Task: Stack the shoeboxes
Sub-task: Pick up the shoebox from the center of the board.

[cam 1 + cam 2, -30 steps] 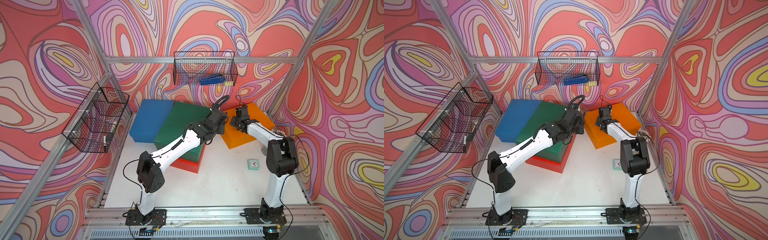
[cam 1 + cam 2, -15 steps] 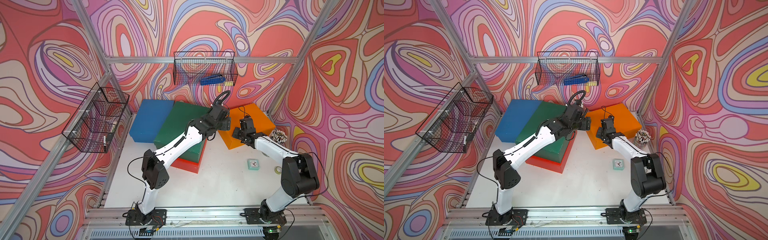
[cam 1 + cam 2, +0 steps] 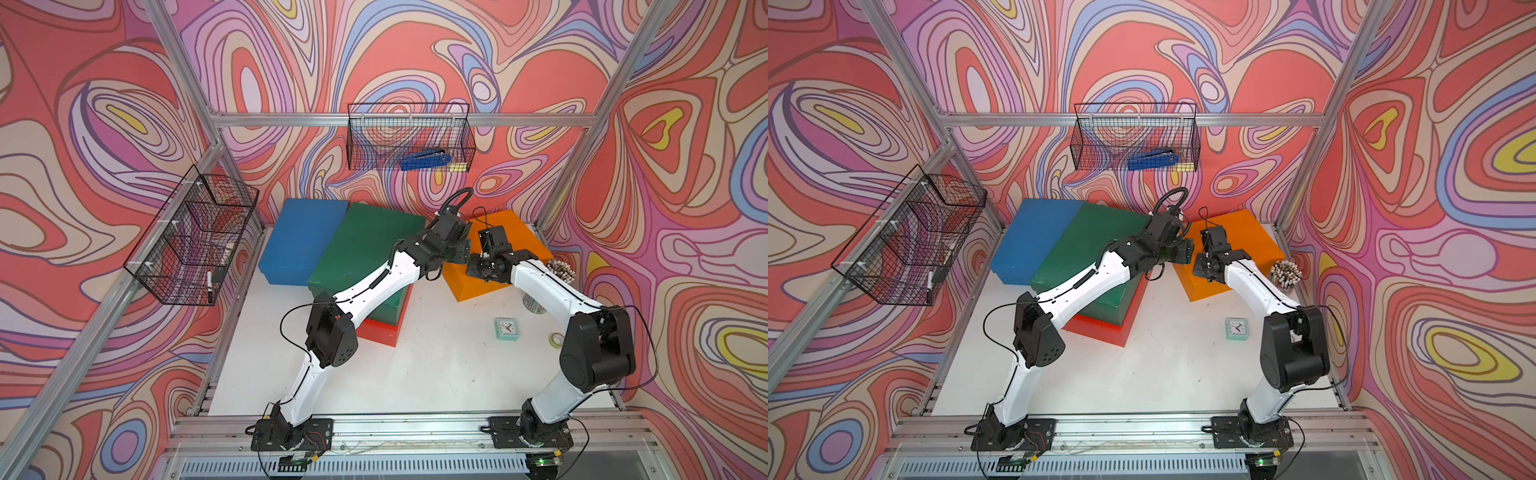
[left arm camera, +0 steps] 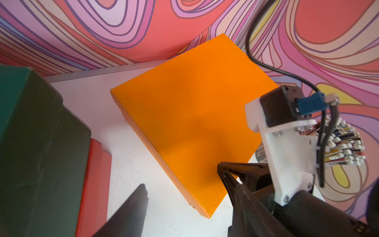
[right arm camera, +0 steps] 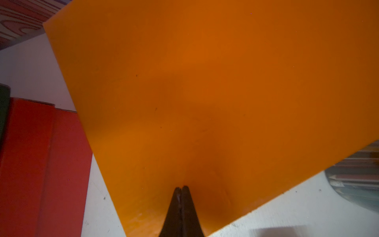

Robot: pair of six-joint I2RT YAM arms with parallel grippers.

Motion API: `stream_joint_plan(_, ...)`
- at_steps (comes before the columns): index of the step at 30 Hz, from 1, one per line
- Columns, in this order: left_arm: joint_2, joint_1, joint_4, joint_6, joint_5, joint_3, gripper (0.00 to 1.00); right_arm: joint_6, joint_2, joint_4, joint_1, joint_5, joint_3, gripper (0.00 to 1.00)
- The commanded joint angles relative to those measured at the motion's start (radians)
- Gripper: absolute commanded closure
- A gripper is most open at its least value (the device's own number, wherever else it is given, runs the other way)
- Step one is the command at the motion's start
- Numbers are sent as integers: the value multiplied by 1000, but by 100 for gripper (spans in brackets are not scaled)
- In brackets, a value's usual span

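The right gripper point(image 5: 180, 189), jaws pressed shut with nothing between them, hangs over the lid of the orange shoebox point(image 3: 523, 228) near its front corner; whether the tips touch the lid cannot be told. The left gripper point(image 4: 182, 175) faces it from the other side, jaws standing apart and empty above the same box's near edge. The orange shoebox lies flat and askew on the white tabletop point(image 3: 436, 374), close to the back right corner and apart from the others. To its left the dark green shoebox point(image 3: 370, 245) sits on top of the red shoebox point(image 3: 382, 330), their edges out of line, with the blue shoebox point(image 3: 299, 241) just beside them against the back wall. A small clock point(image 3: 508, 329), a cup of pencils point(image 3: 561, 270) and a roll of tape point(image 3: 557, 340) lie to the right – two black wire baskets point(image 3: 409, 139) hang on the patterned walls.
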Motion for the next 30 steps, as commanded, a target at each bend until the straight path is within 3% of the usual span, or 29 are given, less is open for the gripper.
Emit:
stream_joint_plan(1, -24, 3, 54, 20, -18, -4, 76, -41, 65, -55, -13, -17, 122, 100)
stream_joint_plan(3, -26, 4, 58, 16, -20, -16, 94, -54, 142, -47, -23, -28, 203, 100)
stream_joint_plan(5, -31, 5, 48, 11, -34, -29, 100, -62, 217, -42, -29, -43, 284, 100)
stream_joint_plan(10, -87, 6, 43, -6, -71, -111, 100, -76, 391, 15, -33, -24, 454, 100)
stream_joint_plan(20, -218, 8, 51, -17, -72, -250, 100, -98, 480, 376, -43, -62, 460, 100)
stream_joint_plan(30, -255, 9, 26, -17, -83, -284, 100, -135, 705, 411, -67, -22, 719, 100)
